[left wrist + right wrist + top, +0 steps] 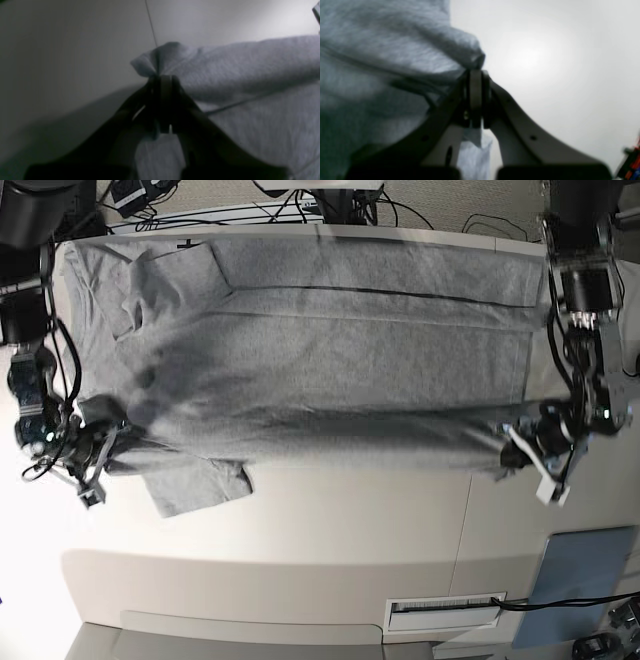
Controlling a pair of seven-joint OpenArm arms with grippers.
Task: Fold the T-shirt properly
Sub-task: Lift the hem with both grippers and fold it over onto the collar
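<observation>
A heather-grey T-shirt [320,350] lies spread across the upper half of the overhead frame on a pale surface [350,520], its long edge running left to right, with one sleeve [195,485] hanging below at lower left. Bare surface lies open beneath the shirt's lower edge. The left hand [512,448], at the frame's right, is clamped on the shirt's lower right corner. The right hand [108,442], at the frame's left, pinches a bunched fold [470,53] near the sleeve. Both arms reach in from the upper corners, wrists bent inward towards the cloth.
</observation>
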